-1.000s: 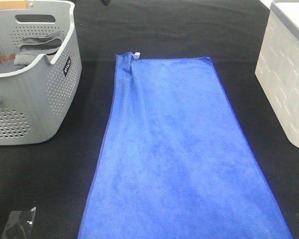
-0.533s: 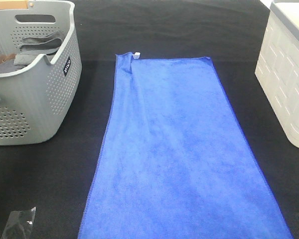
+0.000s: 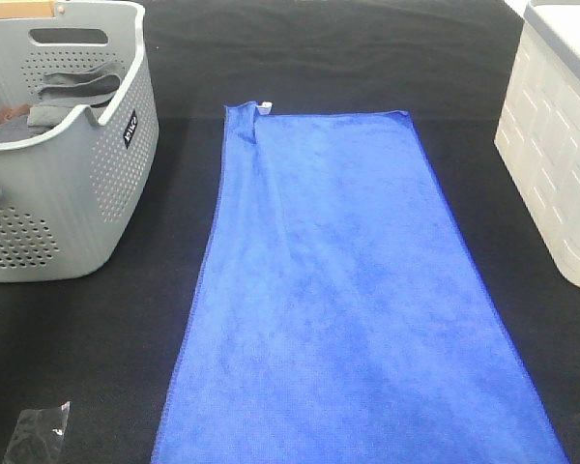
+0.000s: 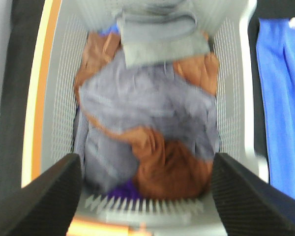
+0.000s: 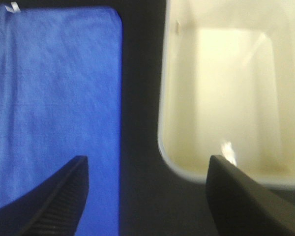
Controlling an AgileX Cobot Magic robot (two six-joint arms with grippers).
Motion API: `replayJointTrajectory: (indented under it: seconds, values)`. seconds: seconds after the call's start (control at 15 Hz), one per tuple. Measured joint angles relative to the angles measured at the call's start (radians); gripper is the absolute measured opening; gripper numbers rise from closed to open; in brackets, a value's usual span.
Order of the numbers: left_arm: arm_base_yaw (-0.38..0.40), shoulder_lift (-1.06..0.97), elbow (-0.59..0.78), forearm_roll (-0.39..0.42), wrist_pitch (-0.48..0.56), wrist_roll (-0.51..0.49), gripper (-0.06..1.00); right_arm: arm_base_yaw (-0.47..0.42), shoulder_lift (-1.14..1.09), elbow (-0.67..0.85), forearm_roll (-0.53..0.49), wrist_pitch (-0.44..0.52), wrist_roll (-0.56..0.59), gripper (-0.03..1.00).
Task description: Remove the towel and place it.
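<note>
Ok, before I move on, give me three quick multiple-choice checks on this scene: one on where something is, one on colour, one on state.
1. Where does the towel lie?
A. Inside the grey basket
B. Flat on the dark table, between the grey basket and the white bin
C. Draped over the white bin

2. What colours are the cloths in the grey basket?
A. Grey and brownish
B. Green and yellow
C. Red and white

3. How stands the right gripper?
A. Shut on the towel
B. Shut on the bin's rim
C. Open, holding nothing

Answers:
1 B: the high view shows it spread flat on the table, with the white bin at the right.
2 A: the left wrist view looks down on a grey cloth and a brownish cloth.
3 C: its jaws stand wide apart, nothing between them.
</note>
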Motion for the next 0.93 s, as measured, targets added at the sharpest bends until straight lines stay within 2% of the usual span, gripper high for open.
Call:
replayJointTrajectory:
  seconds: [0.13,0.33,0.47,0.67,0.73,0.93]
  values:
    - [0.000,-0.187,0.164,0.025,0.002,0.003,0.70,0.000,-0.197,0.202,-0.032,0.004,0.000,0.69]
    - [0.000,-0.410,0.351,0.047,-0.009,-0.001,0.70,0.000,-0.488,0.419,-0.023,0.004,0.049,0.69]
    - [0.000,-0.562,0.480,0.047,-0.087,-0.001,0.70,0.000,-0.679,0.542,-0.024,0.004,0.056,0.69]
    - [0.000,-0.769,0.692,0.054,-0.148,-0.001,0.70,0.000,-0.897,0.667,-0.048,0.004,0.055,0.69]
    - [0.000,-0.880,0.788,0.073,-0.157,-0.007,0.70,0.000,-0.954,0.696,-0.055,0.005,0.046,0.69]
    - [0.000,-1.109,0.951,0.145,-0.215,-0.037,0.70,0.000,-1.093,0.785,-0.061,0.005,-0.014,0.69]
